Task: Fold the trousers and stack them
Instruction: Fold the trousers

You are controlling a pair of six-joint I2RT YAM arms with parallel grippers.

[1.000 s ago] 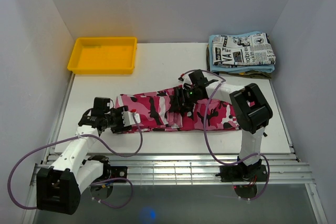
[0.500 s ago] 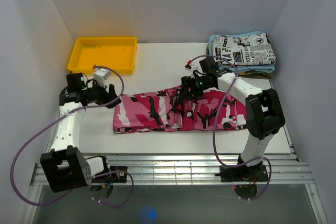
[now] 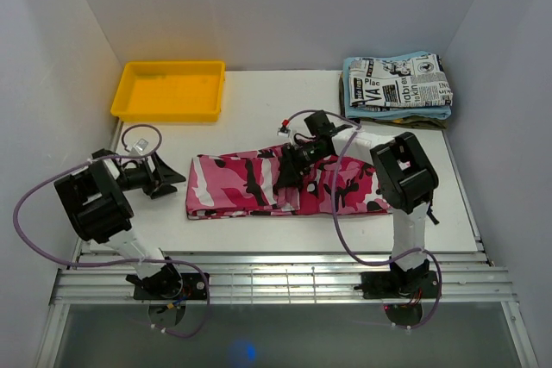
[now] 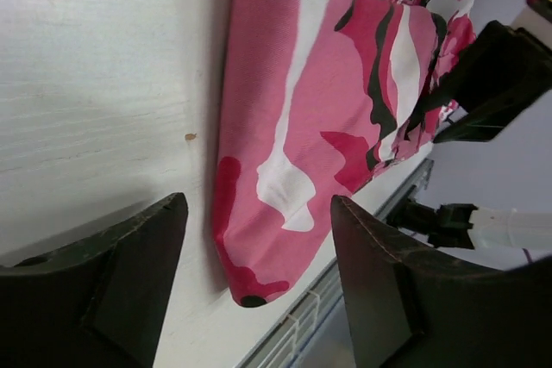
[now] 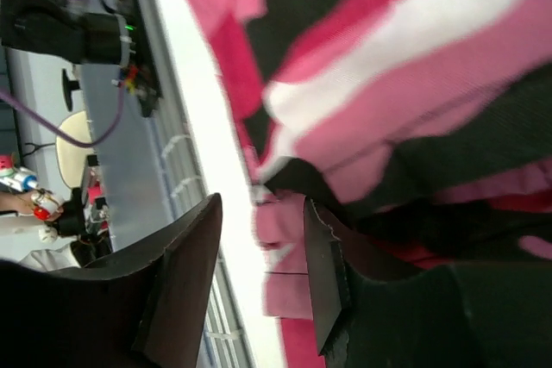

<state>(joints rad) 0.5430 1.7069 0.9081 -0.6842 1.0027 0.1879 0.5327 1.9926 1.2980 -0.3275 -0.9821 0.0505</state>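
At the left side of the table (image 3: 259, 109), the left gripper (image 3: 164, 177) rests low over the bare surface with its jaws wide apart and nothing between them. Beyond this gripper, toward the back wall, sits a yellow tray (image 3: 164, 111). Directly ahead of its open fingers (image 4: 129, 273), in the left wrist view, lies the near end of the trousers (image 3: 241, 185). That end is close to the fingertips but not between them, and the folded edge runs away from the gripper along the table.

The trousers lie flat as one long folded band across the middle of the table, extending from just right of the left gripper to the right arm's upright link.

The right gripper (image 3: 286, 174) is down on the middle of the band. Its jaws stand partly apart. In the right wrist view, a pink fold of the cloth sits in the gap against one finger (image 5: 332, 282), and a strip of table shows between the fold and the other finger.

Behind and to the right of the right gripper, well apart from it, a newspaper-print garment (image 3: 405, 79) lies folded on a light blue cloth (image 3: 405, 112).
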